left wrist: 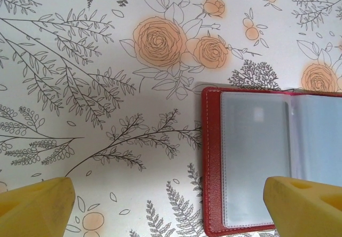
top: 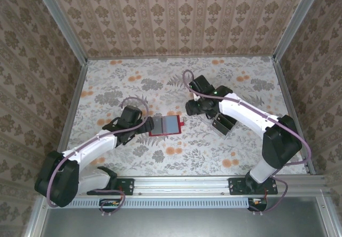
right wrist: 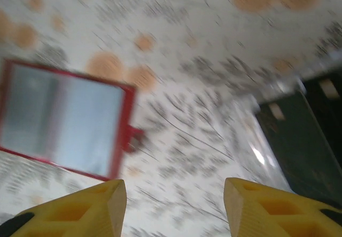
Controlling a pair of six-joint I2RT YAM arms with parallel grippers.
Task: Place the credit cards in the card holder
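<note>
Hardly started, I'd say: the card holder [top: 164,125] lies open on the table [top: 240,87], pockets seemingly empty, credit cards [top: 224,124] beside it; left fingers [left wrist: 32,207] and right fingers [right wrist: 75,210] spread, holding nothing

View motion-blurred; card holder [right wrist: 64,117] lies open on floral desk [right wrist: 187,87], frame left; dark object [right wrist: 304,141] at right edge; right end effector [right wrist: 173,210] fingers apart, nothing between.

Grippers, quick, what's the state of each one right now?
Left gripper: open, holding nothing.
Right gripper: open, nothing between its fingers.
</note>
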